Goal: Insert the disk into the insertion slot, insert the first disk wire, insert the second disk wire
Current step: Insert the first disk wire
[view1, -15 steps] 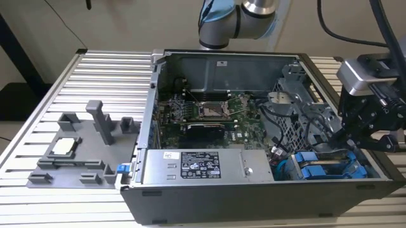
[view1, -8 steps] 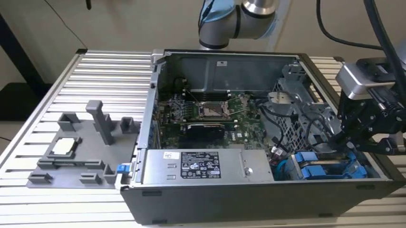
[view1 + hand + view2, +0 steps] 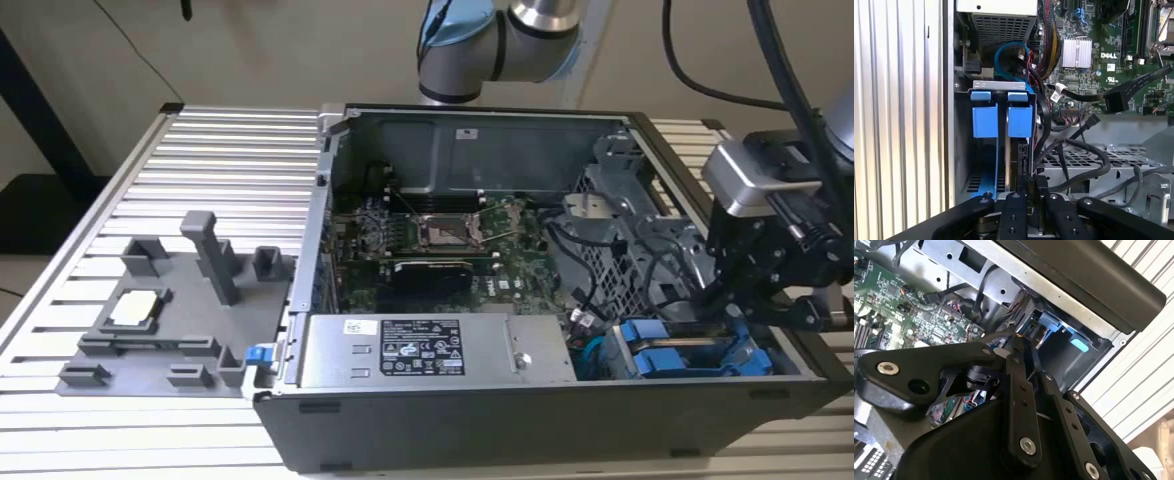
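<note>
Ribbed aluminium bench (image 3: 240,140), open black computer case (image 3: 534,420): the black hand (image 3: 1031,187) (fingers (image 3: 1041,186) nearly closed) may snag black cables (image 3: 1079,150) beside the blue-framed silver-grey disk (image 3: 1020,122).

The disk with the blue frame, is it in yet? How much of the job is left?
The disk looks seated in the insertion slot, beside another blue carrier. The gripper hovers at the disk's end among black cables. Whether either wire is plugged in, I cannot tell.

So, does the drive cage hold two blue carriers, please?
Yes, in the first wrist view two blue carriers sit side by side in the drive cage.
</note>
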{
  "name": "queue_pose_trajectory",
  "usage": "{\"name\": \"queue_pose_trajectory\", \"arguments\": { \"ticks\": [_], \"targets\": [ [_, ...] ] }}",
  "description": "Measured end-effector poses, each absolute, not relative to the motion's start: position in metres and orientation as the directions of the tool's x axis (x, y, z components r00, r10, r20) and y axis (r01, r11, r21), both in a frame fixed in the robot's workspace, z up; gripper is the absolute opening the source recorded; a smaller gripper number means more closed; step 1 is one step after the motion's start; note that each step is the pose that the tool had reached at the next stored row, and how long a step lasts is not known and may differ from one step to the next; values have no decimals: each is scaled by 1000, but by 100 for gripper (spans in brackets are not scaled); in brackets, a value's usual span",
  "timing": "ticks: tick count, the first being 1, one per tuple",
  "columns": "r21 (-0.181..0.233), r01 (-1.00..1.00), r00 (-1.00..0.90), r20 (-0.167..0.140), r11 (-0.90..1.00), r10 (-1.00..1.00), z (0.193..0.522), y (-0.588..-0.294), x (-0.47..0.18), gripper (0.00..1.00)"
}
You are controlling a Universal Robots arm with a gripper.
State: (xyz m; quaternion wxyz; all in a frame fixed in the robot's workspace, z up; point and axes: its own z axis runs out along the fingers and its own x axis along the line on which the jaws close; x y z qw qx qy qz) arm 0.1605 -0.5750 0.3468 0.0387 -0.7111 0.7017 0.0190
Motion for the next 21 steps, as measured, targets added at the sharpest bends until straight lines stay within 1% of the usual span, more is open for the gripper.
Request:
{"name": "queue_pose_trajectory", "arguments": {
  "ticks": [4,21],
  "targets": [
    [-28,-1000,15,-74,-13,-997,344,-575,162,19],
    [-28,-999,17,-72,-15,-997,339,-574,163,19]
  ]
}}
